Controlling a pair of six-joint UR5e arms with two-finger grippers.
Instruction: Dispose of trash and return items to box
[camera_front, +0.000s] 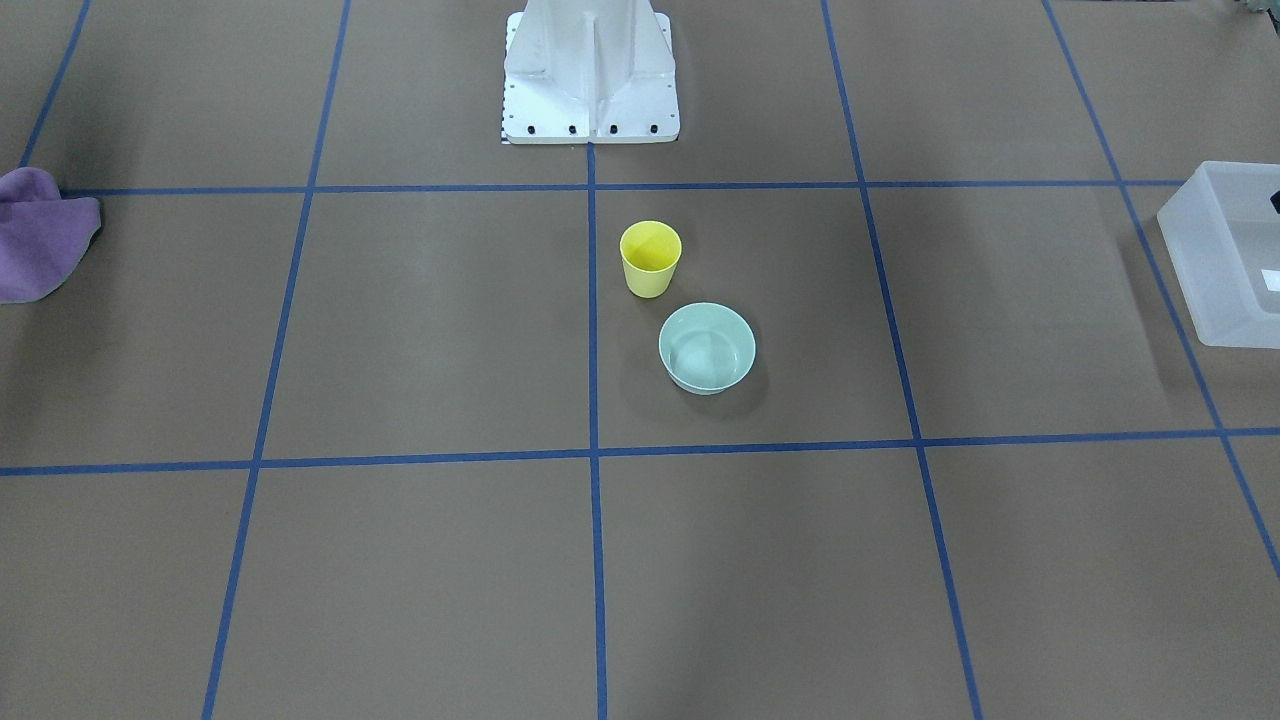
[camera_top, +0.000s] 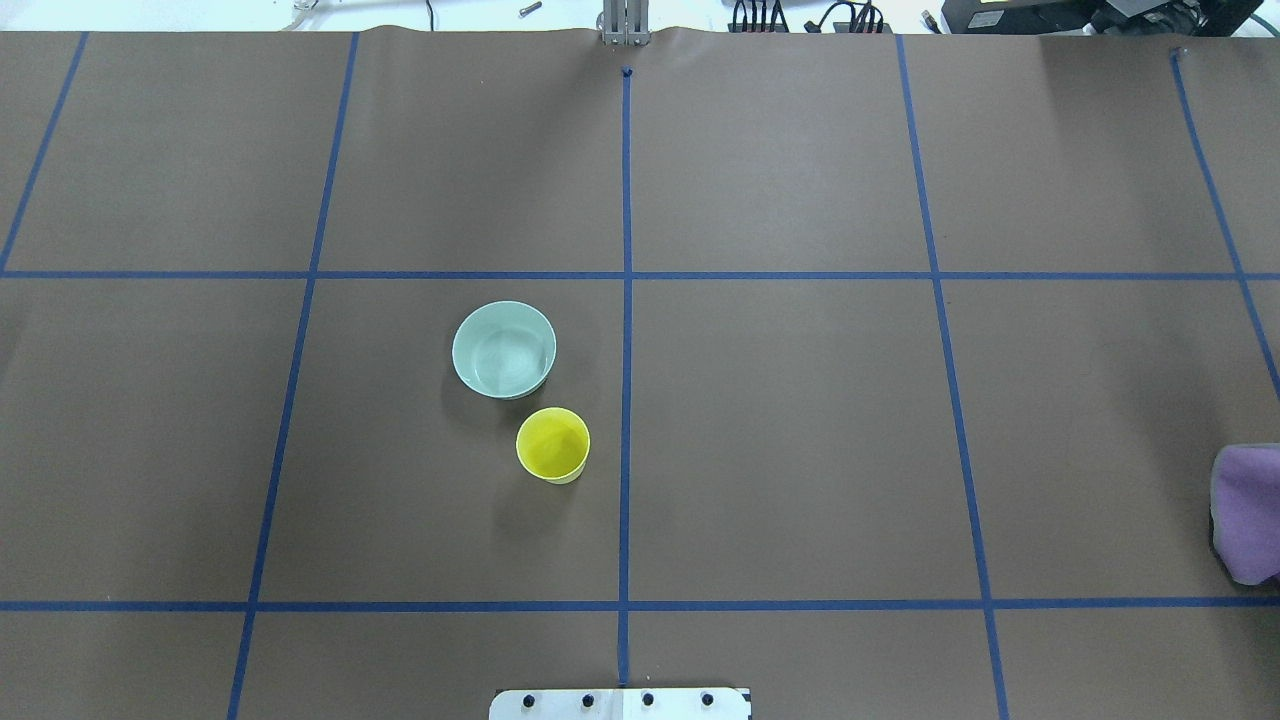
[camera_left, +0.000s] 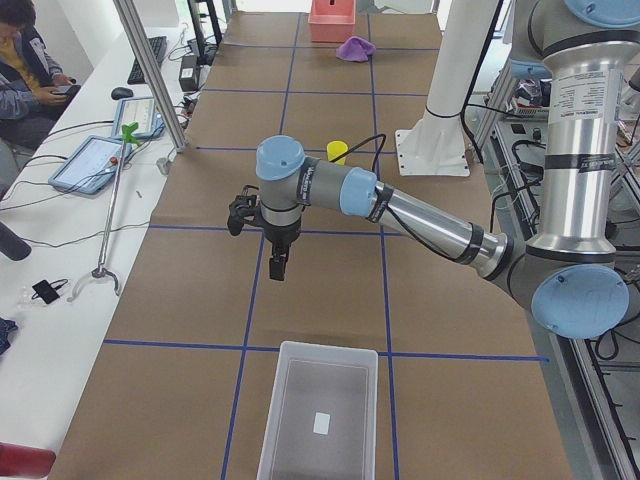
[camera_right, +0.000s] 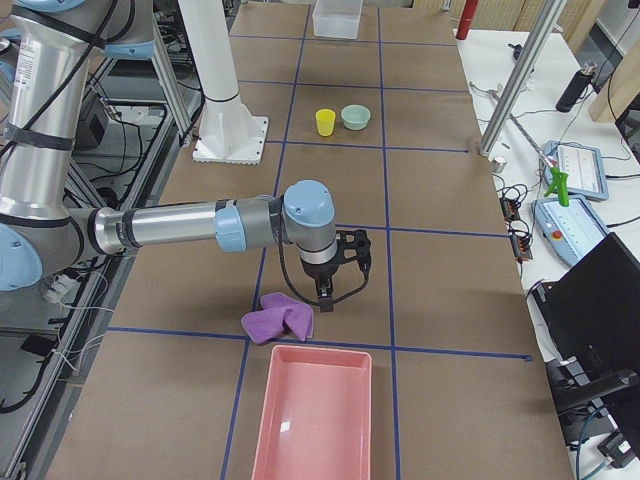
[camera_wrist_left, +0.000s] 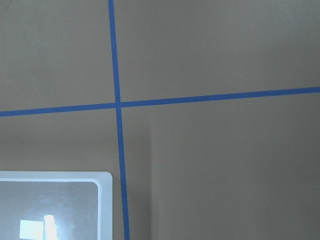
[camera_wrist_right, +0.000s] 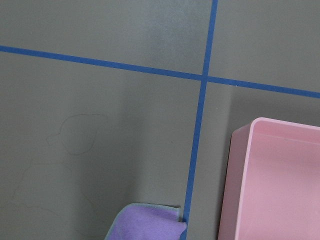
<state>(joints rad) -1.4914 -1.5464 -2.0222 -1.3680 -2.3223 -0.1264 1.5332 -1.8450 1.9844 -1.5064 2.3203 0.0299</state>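
**A:** Overhead exterior view: we have the yellow cup (camera_top: 553, 445) upright on the tabletop (camera_top: 800, 450), just beside the mint bowl (camera_top: 504, 350).

**B:** And the box (camera_left: 330, 385) sits well apart at the left end, near the left arm (camera_left: 420, 215). The right arm (camera_right: 170, 228) hangs by the purple cloth (camera_right: 280, 320) and pink tray (camera_right: 312, 420). Jaws apart or together? We can't tell for either.
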